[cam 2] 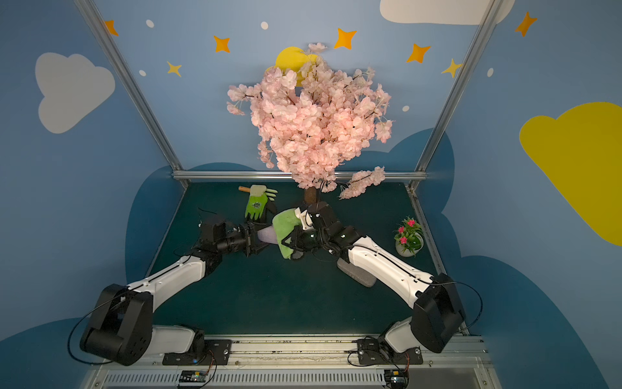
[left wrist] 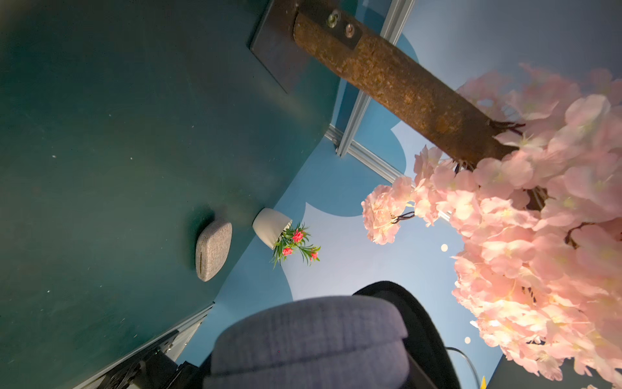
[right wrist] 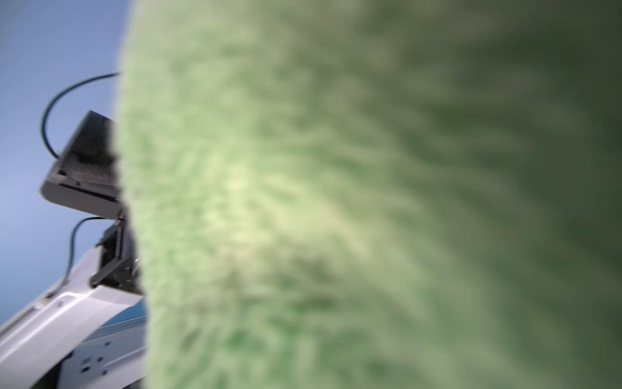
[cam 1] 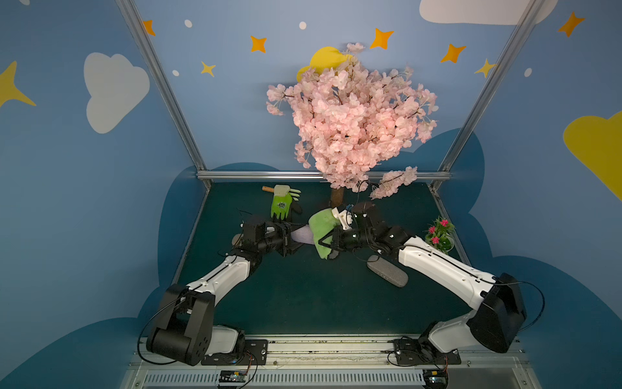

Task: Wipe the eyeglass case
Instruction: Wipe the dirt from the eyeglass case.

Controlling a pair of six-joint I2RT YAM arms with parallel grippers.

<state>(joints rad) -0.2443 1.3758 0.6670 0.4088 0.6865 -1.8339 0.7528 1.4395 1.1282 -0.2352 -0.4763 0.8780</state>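
Mid-wipe above the centre of the dark green worktop (cam 1: pixel 303 296): the left gripper (cam 1: pixel 291 237) is clamped on one end of a lavender-grey fabric eyeglass case (cam 1: pixel 301 234), holding it clear of the surface with its free end pointing toward 3 o'clock. From that side the right gripper (cam 1: pixel 328 239), pinched tight on a fluffy green cloth (cam 1: pixel 321 232), brings the cloth over the case's free end. In both top views the cloth overlaps the case. The left wrist view shows the case (left wrist: pixel 309 340) bare at its tip, so whether cloth and fabric actually touch cannot be told. The right wrist view is filled with blurred green pile (right wrist: pixel 336 202). A second grey case (cam 1: pixel 387 270) lies flat at about 4 o'clock, partly under the right arm. A small potted plant (cam 1: pixel 440 234) stands at 3 o'clock, a green garden glove (cam 1: pixel 282 203) lies at 11 o'clock, and a pink blossom tree (cam 1: pixel 350 114) rises at 12 o'clock. The step in hand appears to be the wiping stroke itself. The next move likely calls for dragging the cloth along the case toward 9 o'clock with light pressure while the left grip stays firm, then turning the case to reach its other faces.
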